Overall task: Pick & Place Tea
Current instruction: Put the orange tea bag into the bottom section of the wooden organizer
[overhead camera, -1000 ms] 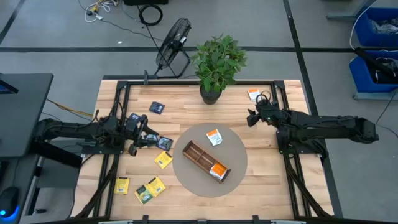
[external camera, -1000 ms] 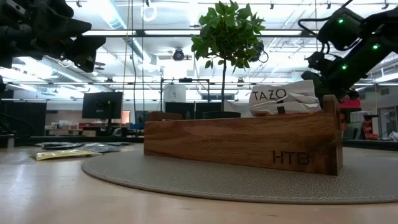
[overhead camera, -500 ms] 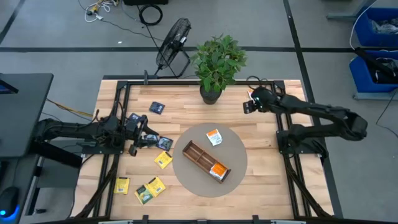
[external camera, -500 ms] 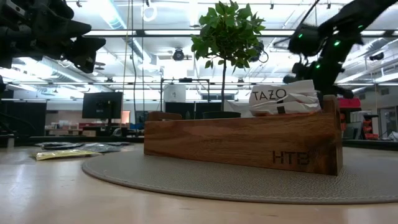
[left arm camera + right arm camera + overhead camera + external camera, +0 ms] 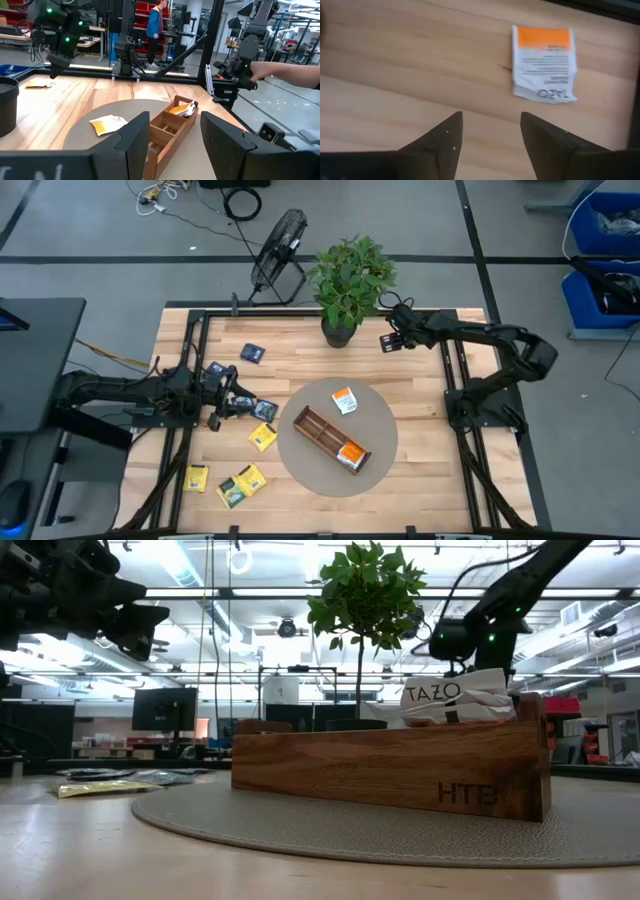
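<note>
An orange-and-white tea sachet [image 5: 544, 62] lies flat on the wooden table near its far right corner. My right gripper [image 5: 490, 132] hangs above the table beside it, tipped steeply down and open, with bare wood between its fingers; in the high view it [image 5: 388, 341] is right of the potted plant. The brown divided tray [image 5: 330, 438] rests on a round grey mat [image 5: 310, 470], with an orange sachet [image 5: 350, 452] in its near-right compartment. Another orange-and-white sachet [image 5: 344, 401] lies on the mat. My left gripper [image 5: 175, 135] waits at the table's left, level and open.
Navy sachets [image 5: 253, 352] [image 5: 264, 409] and yellow ones [image 5: 262, 437] [image 5: 196, 477] [image 5: 242, 483] lie on the table's left half. A potted plant [image 5: 350, 285] stands at the far edge, with a fan [image 5: 278, 250] behind it. A person's arm [image 5: 295, 75] shows beyond the table.
My right gripper has swung toward the table's far edge and a little toward the plant, and has tipped from slanting to steeply downward above the table near the far-right sachet. The tea sachets and the tray have stayed in place.
</note>
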`<state>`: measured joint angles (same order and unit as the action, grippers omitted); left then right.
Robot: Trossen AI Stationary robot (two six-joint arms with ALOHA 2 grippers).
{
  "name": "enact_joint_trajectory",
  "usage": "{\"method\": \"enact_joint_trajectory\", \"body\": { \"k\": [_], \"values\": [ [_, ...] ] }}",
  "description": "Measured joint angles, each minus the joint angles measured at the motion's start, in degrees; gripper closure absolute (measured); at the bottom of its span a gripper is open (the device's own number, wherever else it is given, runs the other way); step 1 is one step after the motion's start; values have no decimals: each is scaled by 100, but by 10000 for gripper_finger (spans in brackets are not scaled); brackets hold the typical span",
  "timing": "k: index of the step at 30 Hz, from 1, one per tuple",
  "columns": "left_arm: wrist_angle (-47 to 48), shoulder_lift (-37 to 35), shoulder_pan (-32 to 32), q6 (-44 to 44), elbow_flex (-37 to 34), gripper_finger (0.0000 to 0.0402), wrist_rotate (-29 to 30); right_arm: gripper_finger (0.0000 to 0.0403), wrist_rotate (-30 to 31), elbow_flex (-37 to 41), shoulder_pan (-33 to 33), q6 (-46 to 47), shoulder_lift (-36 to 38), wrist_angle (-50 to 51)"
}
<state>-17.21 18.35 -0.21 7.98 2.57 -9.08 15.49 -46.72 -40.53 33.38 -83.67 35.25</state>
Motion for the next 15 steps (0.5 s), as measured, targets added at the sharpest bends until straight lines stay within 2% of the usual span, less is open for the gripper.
{"method": "enact_joint_trajectory", "body": {
  "k": [8, 15],
  "values": [
    [-2, 0, 0, -11, 0, 218, 0, 197, 12, -56, -415, -261, -513, -38],
    [-7, 0, 0, -8, 0, 218, 0, 197, 1, -56, -722, -723, -783, -482]
  ]
}}
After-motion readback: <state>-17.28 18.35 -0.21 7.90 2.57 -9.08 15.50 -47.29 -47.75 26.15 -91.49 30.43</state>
